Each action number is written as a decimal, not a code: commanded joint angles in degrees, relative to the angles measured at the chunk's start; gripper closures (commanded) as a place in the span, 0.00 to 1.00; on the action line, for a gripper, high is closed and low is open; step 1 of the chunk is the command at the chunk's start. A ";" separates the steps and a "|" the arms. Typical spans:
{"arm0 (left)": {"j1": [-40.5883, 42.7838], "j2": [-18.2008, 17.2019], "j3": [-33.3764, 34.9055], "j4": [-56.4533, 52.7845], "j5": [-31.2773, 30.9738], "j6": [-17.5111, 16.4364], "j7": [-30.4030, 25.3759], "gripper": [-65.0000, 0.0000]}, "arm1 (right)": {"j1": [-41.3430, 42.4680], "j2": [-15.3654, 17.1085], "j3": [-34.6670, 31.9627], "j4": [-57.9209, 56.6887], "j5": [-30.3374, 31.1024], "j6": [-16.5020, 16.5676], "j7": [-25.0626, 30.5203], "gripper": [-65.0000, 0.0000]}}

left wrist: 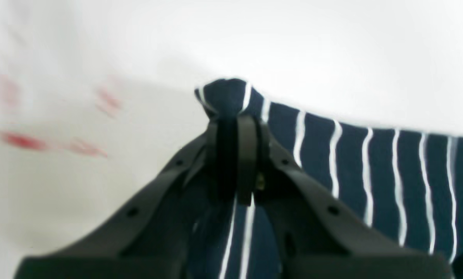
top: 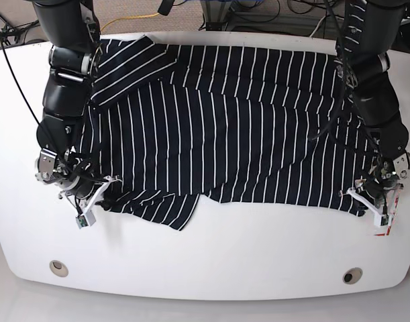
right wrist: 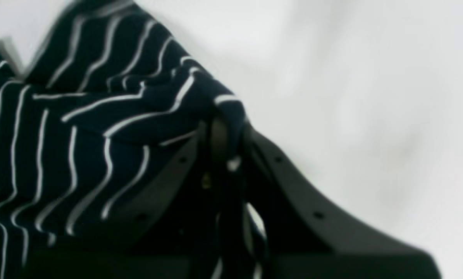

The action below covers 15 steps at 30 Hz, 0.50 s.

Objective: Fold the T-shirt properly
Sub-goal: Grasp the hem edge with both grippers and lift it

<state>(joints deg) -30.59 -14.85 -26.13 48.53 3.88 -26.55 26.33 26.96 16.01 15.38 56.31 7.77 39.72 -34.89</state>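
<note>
Striped T-shirt (top: 225, 127), flat on white surface (top: 211, 261): left fingers (left wrist: 231, 116) and right fingers (right wrist: 225, 128) each clenched on a near corner; next, shift the held edge slightly, then let go with the left.

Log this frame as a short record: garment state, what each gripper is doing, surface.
garment: T-shirt spread flat, near edge rumpled
left gripper: shut on a corner of the T-shirt, near edge of the cloth
right gripper: shut on a bunched fold of the T-shirt, at the opposite near corner
surface: white table
fold: not yet made
</note>
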 commanded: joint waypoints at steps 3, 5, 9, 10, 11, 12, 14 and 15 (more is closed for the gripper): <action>1.01 0.21 0.06 9.71 -0.76 -2.77 3.96 0.94 | -1.51 0.74 0.23 9.31 0.63 0.28 -0.31 1.00; 1.62 0.39 0.06 12.17 -0.76 -4.44 5.98 0.94 | -2.48 0.74 0.23 12.04 0.63 0.28 -2.34 1.00; 4.08 1.88 -0.11 17.88 -0.76 -6.38 7.92 0.94 | -4.59 0.74 0.67 16.26 0.71 0.28 -5.15 1.00; 5.23 1.97 -0.11 19.82 -0.76 -6.55 8.44 0.94 | -5.38 0.74 1.28 17.93 0.71 0.28 -5.59 1.00; 6.11 2.06 -0.11 21.84 -0.76 -6.64 8.97 0.94 | -6.08 0.74 1.99 19.51 0.71 0.28 -5.94 1.00; 7.16 2.15 -0.11 24.13 -0.76 -6.73 9.59 0.94 | -7.05 0.65 2.87 21.53 0.71 0.28 -6.56 1.00; 9.01 2.24 -0.11 27.91 -0.76 -6.82 10.90 0.94 | -8.37 0.56 3.30 24.87 0.71 0.28 -7.79 1.00; 9.62 2.24 -0.11 29.40 -0.85 -6.82 11.52 0.94 | -8.89 0.56 3.39 26.45 0.71 0.28 -8.58 1.00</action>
<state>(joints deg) -20.62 -11.68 -26.09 74.15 3.44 -33.50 37.95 17.39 15.75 18.52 78.52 7.92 40.29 -43.03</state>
